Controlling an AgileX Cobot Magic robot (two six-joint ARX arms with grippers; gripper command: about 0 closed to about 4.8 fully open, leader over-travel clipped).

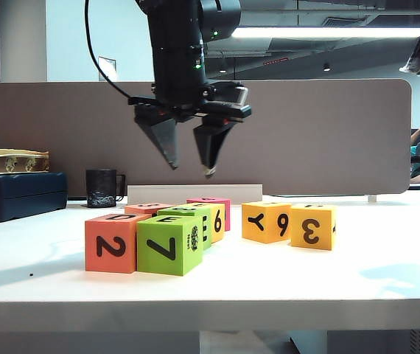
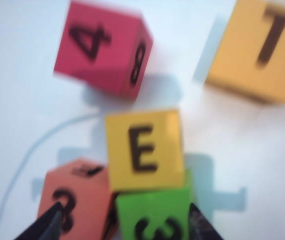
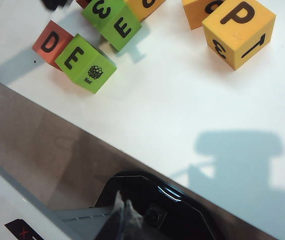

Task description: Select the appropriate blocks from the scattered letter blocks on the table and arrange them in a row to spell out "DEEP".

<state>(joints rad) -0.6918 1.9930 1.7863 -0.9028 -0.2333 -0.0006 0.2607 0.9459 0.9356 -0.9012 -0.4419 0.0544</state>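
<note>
Exterior view, left to right: red-orange block (image 1: 111, 243) showing 2 is sitting at the front of the table (image 1: 210, 291), touching the lime-green block (image 1: 169, 245) showing 7. The right wrist view is showing D and E on their tops, so the row is reading D, E so far. A second lime-green block (image 1: 192, 221) and a yellow block (image 1: 217, 219) are crowding just behind, with a pink block (image 1: 211, 200) farther back. The left gripper (image 1: 190, 168) is hanging well above this cluster, jaws spread wide, holding nothing. To the right and apart, the amber Y/6 block (image 1: 267, 221) is touching the amber block (image 1: 312, 226) showing 3, whose top is reading P. The right gripper (image 3: 124, 216) is sitting off the table edge; it is shut on nothing. Step in hand looks like fetching the second E: next move is calling for a descent onto the block just behind the row, without nudging D and E.
</note>
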